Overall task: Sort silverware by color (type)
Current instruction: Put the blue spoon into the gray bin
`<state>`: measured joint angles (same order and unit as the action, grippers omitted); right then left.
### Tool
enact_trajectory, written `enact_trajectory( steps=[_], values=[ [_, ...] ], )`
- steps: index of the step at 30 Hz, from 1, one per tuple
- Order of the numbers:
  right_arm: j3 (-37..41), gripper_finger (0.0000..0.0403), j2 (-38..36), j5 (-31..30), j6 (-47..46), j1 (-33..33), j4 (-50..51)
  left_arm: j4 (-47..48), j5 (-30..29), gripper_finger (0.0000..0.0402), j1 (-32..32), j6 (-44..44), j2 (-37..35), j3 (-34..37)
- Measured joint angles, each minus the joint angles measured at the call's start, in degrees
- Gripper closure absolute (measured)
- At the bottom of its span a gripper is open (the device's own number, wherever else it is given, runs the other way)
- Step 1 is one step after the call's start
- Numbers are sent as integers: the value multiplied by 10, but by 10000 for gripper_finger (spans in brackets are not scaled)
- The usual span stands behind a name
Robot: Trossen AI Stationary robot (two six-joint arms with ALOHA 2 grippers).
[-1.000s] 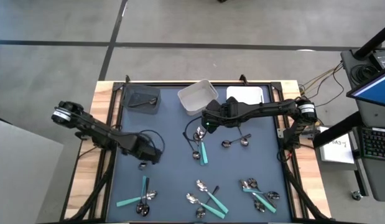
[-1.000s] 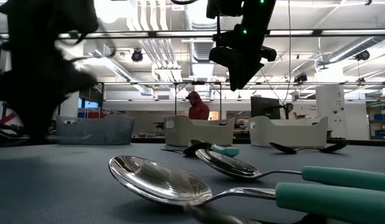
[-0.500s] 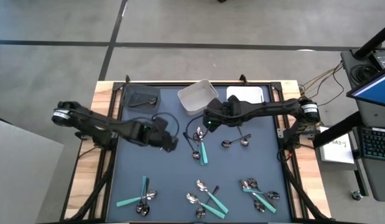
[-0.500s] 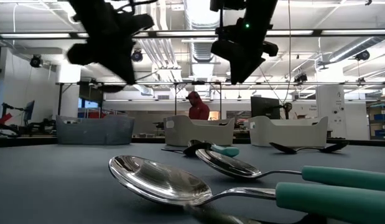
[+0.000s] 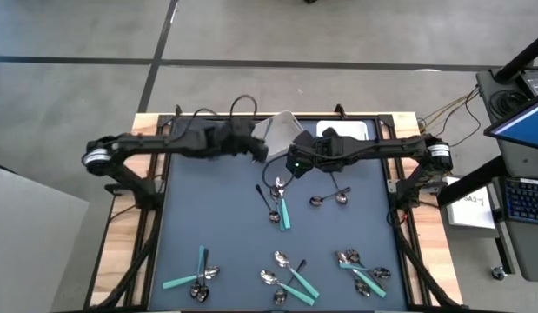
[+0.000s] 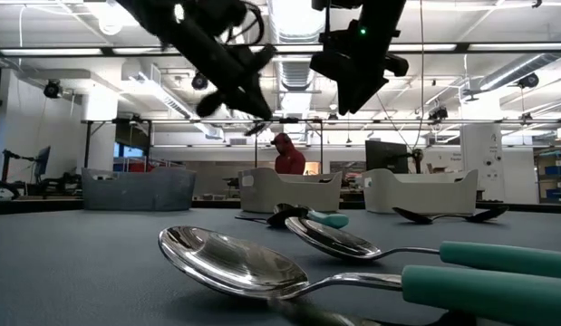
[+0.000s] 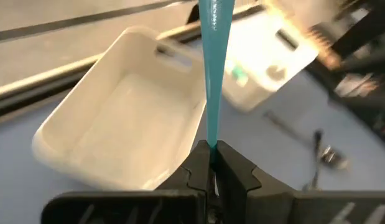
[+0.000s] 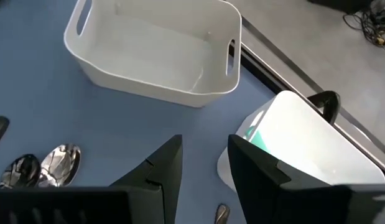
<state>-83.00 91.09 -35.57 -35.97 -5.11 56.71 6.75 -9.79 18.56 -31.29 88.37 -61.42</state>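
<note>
The left gripper is pinched tight on a teal-handled utensil, held above the near rim of the tilted white bin. The right gripper hangs beside it with fingers spread and empty. Remaining silverware lies across the open mat.

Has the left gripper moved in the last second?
Yes. In the high view the left gripper has swung from the table's left-middle up to the white bin at the far edge, shut on a teal-handled utensil.
</note>
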Motion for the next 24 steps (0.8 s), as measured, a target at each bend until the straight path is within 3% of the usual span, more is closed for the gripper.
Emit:
enact_trajectory(
  steps=[5, 9, 17, 24],
  values=[
    [0, 282, 0, -4, 0, -16, 0, -29, 75, 401, 57, 66, 87, -57],
    [0, 282, 0, -5, 1, -33, 0, 28, 77, 402, 70, 150, 164, -147],
    [0, 282, 0, -5, 5, -57, 21, 287, 24, 401, 71, 268, 285, -348],
    [0, 282, 0, -5, -5, -61, 56, 313, 33, 388, 72, 308, 305, -387]
  ],
)
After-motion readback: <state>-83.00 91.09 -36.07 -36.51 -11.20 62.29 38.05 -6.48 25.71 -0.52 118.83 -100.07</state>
